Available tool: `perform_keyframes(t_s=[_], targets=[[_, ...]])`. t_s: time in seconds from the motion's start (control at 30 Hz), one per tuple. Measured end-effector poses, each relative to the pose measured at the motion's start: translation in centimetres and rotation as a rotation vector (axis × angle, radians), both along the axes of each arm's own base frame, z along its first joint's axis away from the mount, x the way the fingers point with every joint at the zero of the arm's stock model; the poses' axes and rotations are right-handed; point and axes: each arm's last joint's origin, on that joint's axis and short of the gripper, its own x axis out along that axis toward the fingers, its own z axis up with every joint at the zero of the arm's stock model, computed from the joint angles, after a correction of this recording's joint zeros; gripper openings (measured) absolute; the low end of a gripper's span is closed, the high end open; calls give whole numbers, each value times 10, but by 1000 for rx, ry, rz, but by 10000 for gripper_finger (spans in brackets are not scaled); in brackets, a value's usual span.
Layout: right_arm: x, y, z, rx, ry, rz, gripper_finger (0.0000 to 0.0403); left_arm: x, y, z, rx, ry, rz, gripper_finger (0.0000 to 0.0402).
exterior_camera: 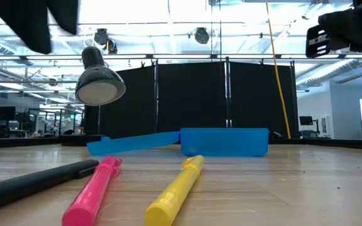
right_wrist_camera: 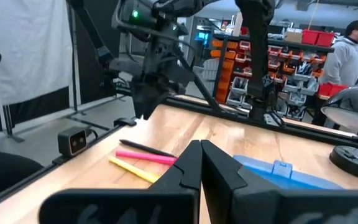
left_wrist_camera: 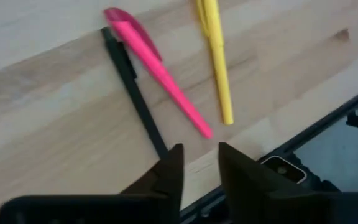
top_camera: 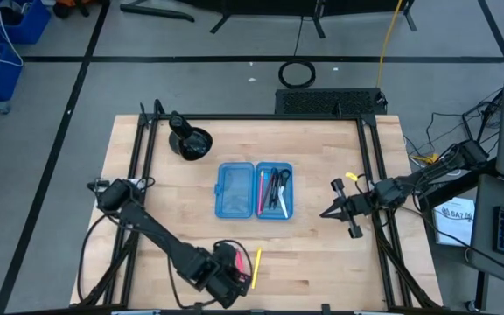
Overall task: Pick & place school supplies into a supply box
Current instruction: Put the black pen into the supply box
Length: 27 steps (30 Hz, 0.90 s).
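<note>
Pens point(left_wrist_camera: 166, 74) near table's front edge point(left_wrist_camera: 278, 130), left hand point(left_wrist_camera: 199, 163) above.

Two dark, near-black jointed arms, matte housings, black cables looping along the links. Tapered wedge-shaped black fingers on left gripper point(left_wrist_camera: 199, 177) and right gripper point(right_wrist_camera: 200, 163). Yellow tag by the right wrist.

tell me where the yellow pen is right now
In the high view the yellow pen lies on the table's near edge, about midway along, beside the pink pen, just right of the left gripper and apart from the blue case.
</note>
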Motion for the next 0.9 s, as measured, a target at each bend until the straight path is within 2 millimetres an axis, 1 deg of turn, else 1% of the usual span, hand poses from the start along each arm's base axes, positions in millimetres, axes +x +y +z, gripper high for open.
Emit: perform_keyframes(t_s=[0.1, 0.17, 0.23, 0.3, 0.37, 0.47, 0.63, 0.8, 0.9], targets=[[0, 0, -2, -25, 15, 0, 0, 7, 0, -5, -33, 2, 2, 146], [0, 0, -3, -34, 20, -1, 0, 9, 3, -10, -55, 36, -3, 174], [0, 0, -3, -33, 20, 0, 0, 12, 6, -16, -52, 77, -8, 193], [0, 0, -3, -32, 21, 0, 0, 14, 10, -28, -32, 125, 3, 204], [0, 0, -3, -34, 24, 0, 0, 18, 14, -36, -38, 159, 4, 208], [0, 0, -3, -33, 21, -1, 0, 25, 20, -44, -66, 197, -45, 209], [0, 0, -2, -26, 13, 0, 0, 32, 26, -61, -76, 252, -75, 209], [0, 0, -2, -26, 14, 0, 0, 34, 24, -74, -83, 282, -91, 208], [0, 0, -2, -27, 14, 0, 0, 34, 22, -86, -77, 320, -96, 197]])
